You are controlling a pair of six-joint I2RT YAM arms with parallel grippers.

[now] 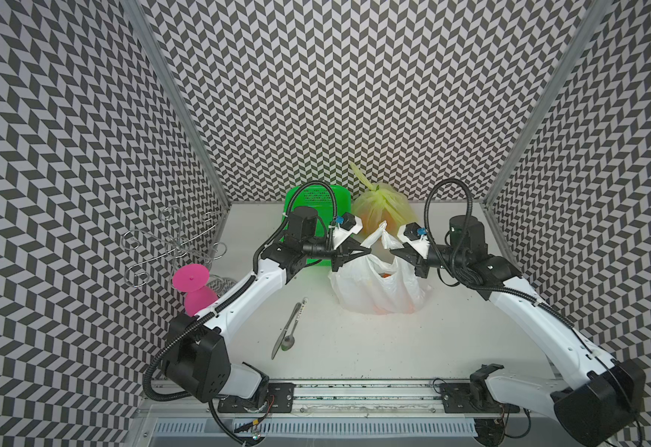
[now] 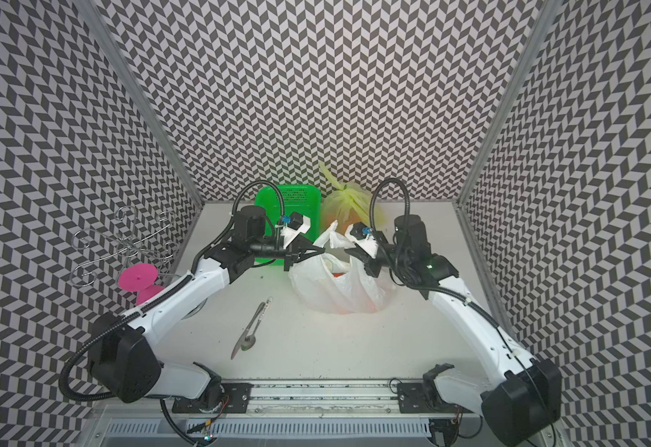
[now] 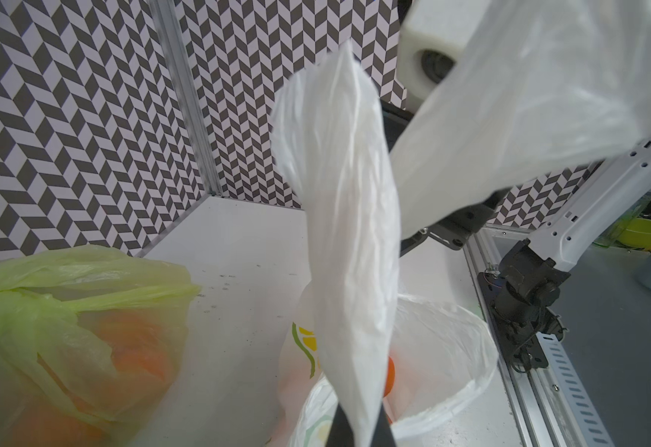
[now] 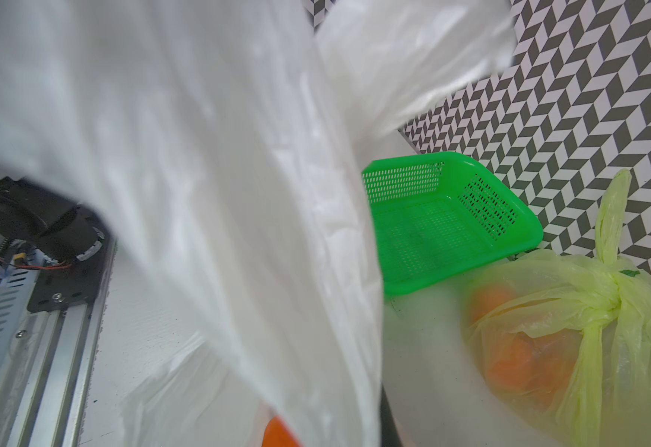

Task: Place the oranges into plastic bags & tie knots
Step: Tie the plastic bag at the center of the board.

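A white plastic bag (image 1: 374, 290) with a lemon print (image 3: 306, 340) stands mid-table with its mouth open and an orange (image 3: 390, 377) showing inside. My left gripper (image 1: 368, 251) is shut on the bag's left handle strip (image 3: 347, 232), which rises between its fingers. My right gripper (image 1: 392, 250) is shut on the other handle strip (image 1: 389, 240); only one dark finger (image 4: 389, 422) shows beside the plastic. The two handles stand up, apart and untied. Behind it sits the yellow-green bag (image 1: 380, 207) of oranges (image 4: 521, 360), closed by a knot (image 4: 618, 296).
An empty green mesh basket (image 1: 318, 203) stands at the back, left of the yellow-green bag. A knife and spoon (image 1: 287, 334) lie in front of my left arm. A pink cup (image 1: 196, 288) and a wire rack (image 1: 173, 244) stand at the left wall.
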